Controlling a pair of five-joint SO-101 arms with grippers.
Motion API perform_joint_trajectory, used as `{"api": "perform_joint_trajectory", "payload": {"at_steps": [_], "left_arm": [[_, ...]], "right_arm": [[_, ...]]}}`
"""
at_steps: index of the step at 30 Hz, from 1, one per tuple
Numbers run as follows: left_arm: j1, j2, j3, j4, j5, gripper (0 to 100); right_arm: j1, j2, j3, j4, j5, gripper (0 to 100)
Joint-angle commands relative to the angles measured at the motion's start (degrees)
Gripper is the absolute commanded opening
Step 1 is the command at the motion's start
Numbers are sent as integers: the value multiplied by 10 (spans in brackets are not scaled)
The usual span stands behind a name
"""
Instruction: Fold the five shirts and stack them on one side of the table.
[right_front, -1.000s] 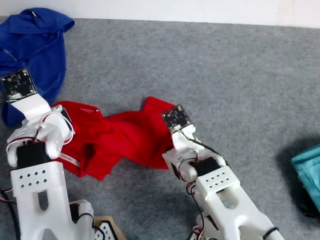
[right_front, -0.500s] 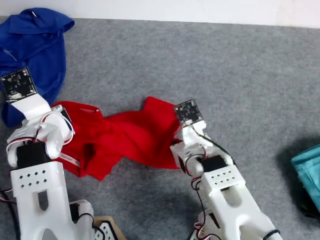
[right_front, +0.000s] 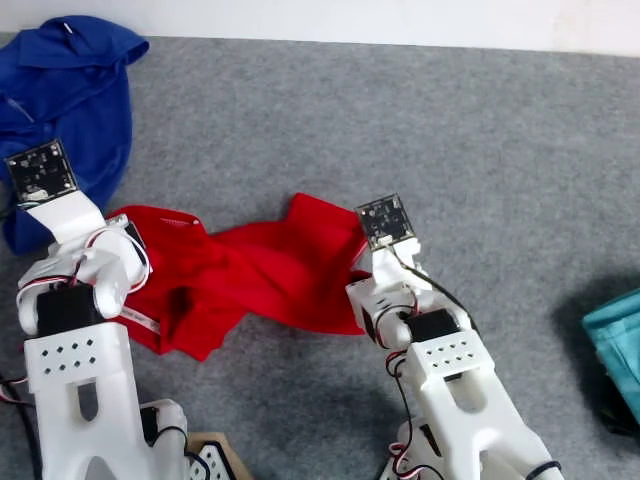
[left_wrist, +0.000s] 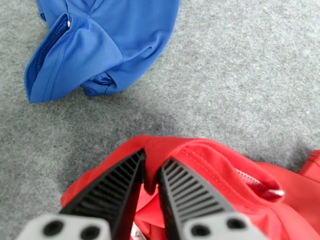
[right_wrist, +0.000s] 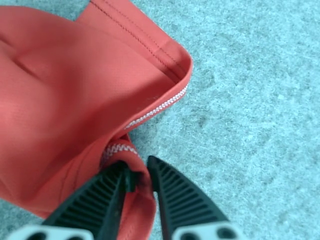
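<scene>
Pinching the crumpled red fabric shirt (right_front: 250, 280), lying toward 8 o'clock on the grey table (right_front: 500, 150), the left gripper (left_wrist: 150, 167) and right gripper (right_wrist: 138, 167) each hold a thin edge fold in nearly closed jaws, so uneven pulling may slip either fold free.

The red shirt (right_front: 270, 275) and blue shirt (right_front: 80, 90) are smooth matt cloth, the table (right_front: 450, 120) rough felt-like carpet.
</scene>
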Motion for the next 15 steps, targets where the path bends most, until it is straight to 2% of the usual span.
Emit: {"api": "perform_joint_trajectory", "payload": {"at_steps": [1,12,15], "left_arm": [[9,-7,-3,-11,4,11],[12,-7,-2,-11,4,11],[12,-7,-2,-11,4,11]], "right_arm": [[-15,1,-27,-12,6,69],[-62,1,-27,-13,7,74],[-63,1,-28,-41,7,96]]}}
